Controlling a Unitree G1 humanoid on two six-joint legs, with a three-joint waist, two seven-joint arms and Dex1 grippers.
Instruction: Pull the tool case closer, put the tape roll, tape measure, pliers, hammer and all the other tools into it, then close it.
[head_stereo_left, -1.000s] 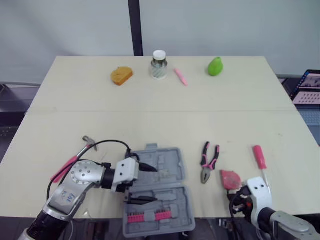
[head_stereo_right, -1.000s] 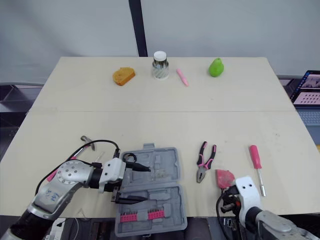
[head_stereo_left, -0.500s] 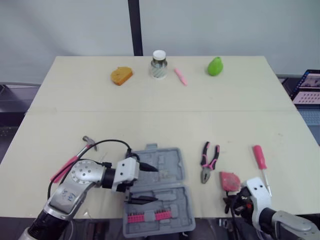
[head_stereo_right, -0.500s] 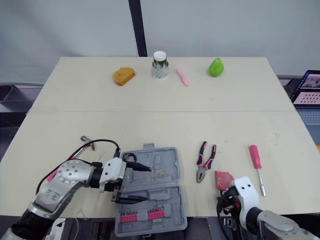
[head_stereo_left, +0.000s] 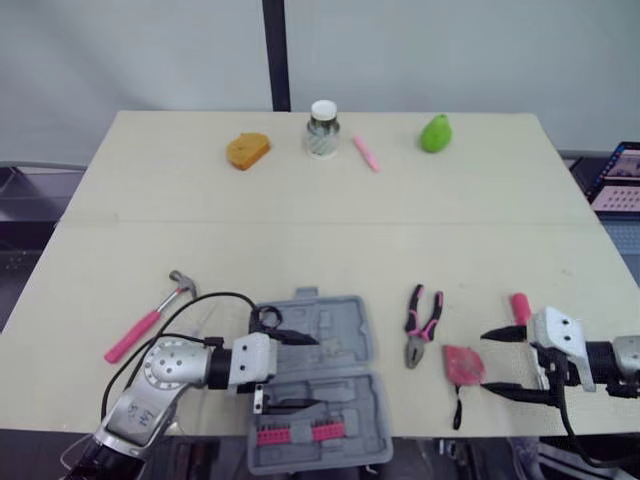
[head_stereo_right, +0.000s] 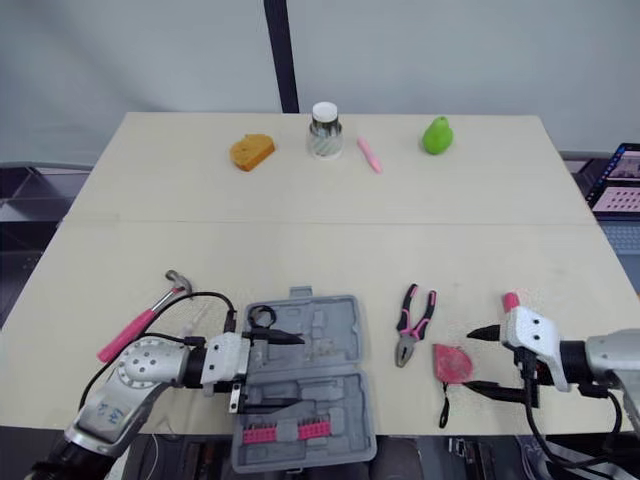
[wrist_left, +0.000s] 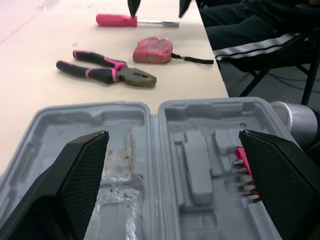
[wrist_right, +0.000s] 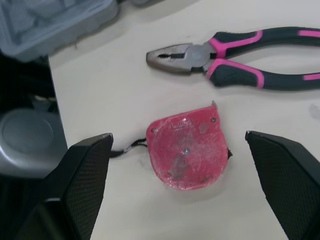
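Observation:
The grey tool case (head_stereo_left: 318, 378) lies open at the table's front edge, with a pink bit strip (head_stereo_left: 298, 434) in its near half. My left gripper (head_stereo_left: 312, 371) hovers open over it, holding nothing. A pink tape measure (head_stereo_left: 463, 363) lies right of the case, its black strap trailing toward the edge. My right gripper (head_stereo_left: 485, 362) is open just to its right, pointing at it, one finger either side and apart from it. Pink-handled pliers (head_stereo_left: 420, 325) lie between case and tape measure. A pink screwdriver (head_stereo_left: 520, 305) is partly hidden behind my right gripper. The pink hammer (head_stereo_left: 148, 320) lies left of the case.
Along the far edge stand a slice of bread, a capped jar (head_stereo_left: 322, 129), a pink pen (head_stereo_left: 364, 153) and a green pear (head_stereo_left: 434, 133). A laptop (head_stereo_left: 622, 172) sits off the table's right side. In the left wrist view a person's dark trousers (wrist_left: 260, 30) are beyond the table edge.
My right gripper has come up from the table's front edge, swung to the right of the tape measure and now stands open toward it. The head camera shifted slightly.

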